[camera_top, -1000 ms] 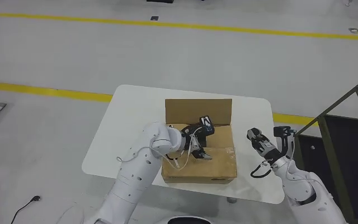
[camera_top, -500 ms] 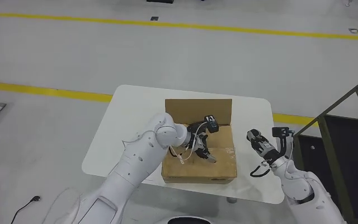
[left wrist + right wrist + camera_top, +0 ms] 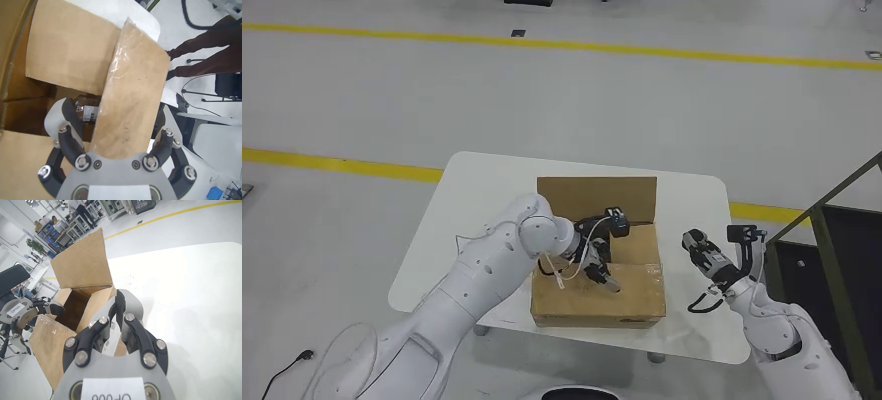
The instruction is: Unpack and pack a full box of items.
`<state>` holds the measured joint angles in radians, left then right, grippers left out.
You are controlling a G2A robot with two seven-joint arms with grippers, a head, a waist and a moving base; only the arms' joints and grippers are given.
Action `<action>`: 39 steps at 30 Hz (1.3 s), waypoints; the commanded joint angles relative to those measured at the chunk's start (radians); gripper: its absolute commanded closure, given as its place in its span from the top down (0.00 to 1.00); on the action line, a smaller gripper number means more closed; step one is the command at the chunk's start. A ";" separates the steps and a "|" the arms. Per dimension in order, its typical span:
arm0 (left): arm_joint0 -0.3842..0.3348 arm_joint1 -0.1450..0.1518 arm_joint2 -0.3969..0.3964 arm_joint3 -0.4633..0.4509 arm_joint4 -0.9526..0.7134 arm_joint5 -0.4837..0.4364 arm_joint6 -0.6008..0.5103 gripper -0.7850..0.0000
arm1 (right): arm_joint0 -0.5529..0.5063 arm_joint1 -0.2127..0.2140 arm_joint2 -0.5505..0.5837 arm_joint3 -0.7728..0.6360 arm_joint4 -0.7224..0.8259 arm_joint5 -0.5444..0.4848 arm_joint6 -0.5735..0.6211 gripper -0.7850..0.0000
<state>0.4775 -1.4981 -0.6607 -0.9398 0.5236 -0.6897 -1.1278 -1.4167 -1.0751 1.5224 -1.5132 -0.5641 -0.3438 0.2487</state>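
A brown cardboard box [image 3: 634, 298] stands on the white table [image 3: 487, 200], its far flap [image 3: 597, 200] upright. My left gripper [image 3: 600, 270] hangs over the box's opening. It is open, and a tape-covered side flap [image 3: 132, 91] slants up between its fingers [image 3: 69, 117]. A second flap [image 3: 66, 53] lies flatter beyond it. Down in the gap I see a clear plastic bottle [image 3: 85, 111] with a white label. My right gripper [image 3: 697, 245] hovers above the table just right of the box, shut on nothing, its pads [image 3: 119, 306] pressed together.
White tabletop stretches right of the box [image 3: 189, 294] and on the left side [image 3: 462, 260]. A dark railing [image 3: 842, 215] rises beyond the table's right edge. The box's dark interior [image 3: 73, 308] is open beneath the upright flap.
The left arm's elbow has swung out to the left, away from the box, and its gripper has shifted slightly toward the box's near side. The right gripper has barely moved.
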 commanded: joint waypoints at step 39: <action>-0.090 0.071 0.200 -0.082 -0.271 0.026 -0.028 1.00 | 0.149 -0.024 -0.138 0.139 0.074 -0.010 0.161 0.47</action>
<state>0.3880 -1.4303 -0.4642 -1.0163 0.2551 -0.6636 -1.1565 -1.2741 -1.0985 1.3901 -1.3817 -0.4905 -0.3591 0.4032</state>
